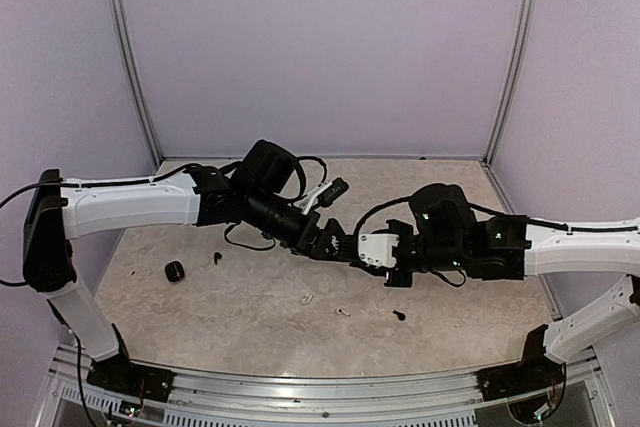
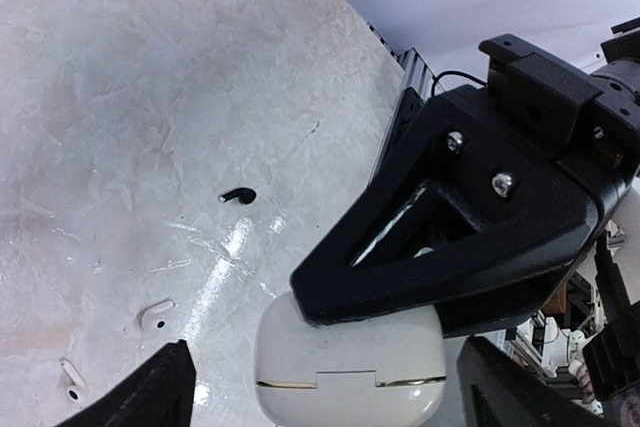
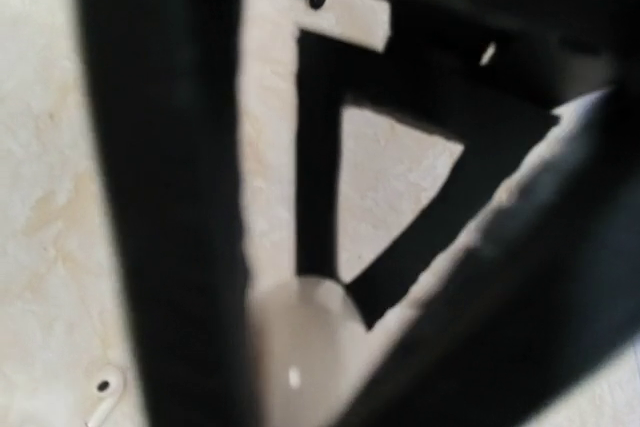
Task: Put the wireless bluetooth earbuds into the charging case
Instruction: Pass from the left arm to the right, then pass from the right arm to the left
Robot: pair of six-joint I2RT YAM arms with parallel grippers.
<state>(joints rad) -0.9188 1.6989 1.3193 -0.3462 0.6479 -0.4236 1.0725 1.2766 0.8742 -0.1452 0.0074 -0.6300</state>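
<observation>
A closed white charging case [image 2: 350,377] hangs above the table at the centre [image 1: 377,245]. My right gripper [image 1: 388,259] is shut on it; one of its black fingers [image 2: 440,247] presses the case's top. In the right wrist view the case [image 3: 300,347] sits blurred between its fingers. My left gripper [image 2: 330,392] is open, with a fingertip on each side of the case and small gaps. Two white earbuds [image 1: 307,298] [image 1: 343,311] and a black earbud [image 1: 399,315] lie on the table below. Another black earbud [image 1: 217,258] lies to the left.
A black charging case [image 1: 175,271] sits on the table at the left. The two arms meet over the middle of the table [image 1: 250,327]. Purple walls enclose the back and sides.
</observation>
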